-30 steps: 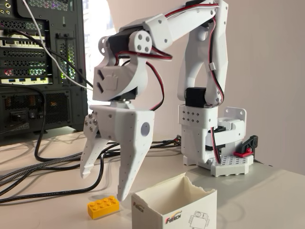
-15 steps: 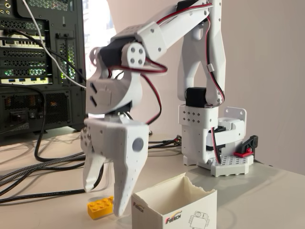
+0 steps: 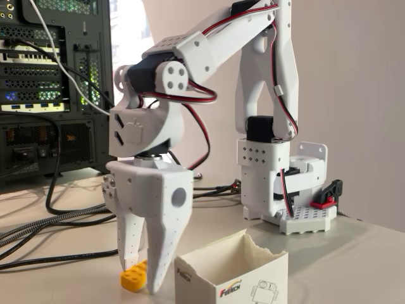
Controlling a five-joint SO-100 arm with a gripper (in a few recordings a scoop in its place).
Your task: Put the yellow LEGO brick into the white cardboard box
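The yellow LEGO brick (image 3: 133, 278) lies on the table at the bottom of the fixed view, left of the white cardboard box (image 3: 215, 275). My white gripper (image 3: 142, 277) points straight down over the brick, open with a narrow gap between its fingers. The thin left finger (image 3: 130, 244) ends just above the brick's top. The broad right finger (image 3: 161, 253) hides the brick's right end, and its tip nears the table beside the box's left corner. Whether either finger touches the brick is unclear. The box stands open-topped with a ragged rim, and nothing shows inside it.
The arm's base (image 3: 278, 190) stands behind the box on a white studded plate (image 3: 310, 220). A black computer case (image 3: 50, 82) fills the left background. Several black cables (image 3: 57, 221) run across the table to the left of the gripper.
The gripper has dropped and shifted left onto the brick. Its fingers have narrowed from wide open to a small gap. The brick has turned slightly, and the box has not moved.
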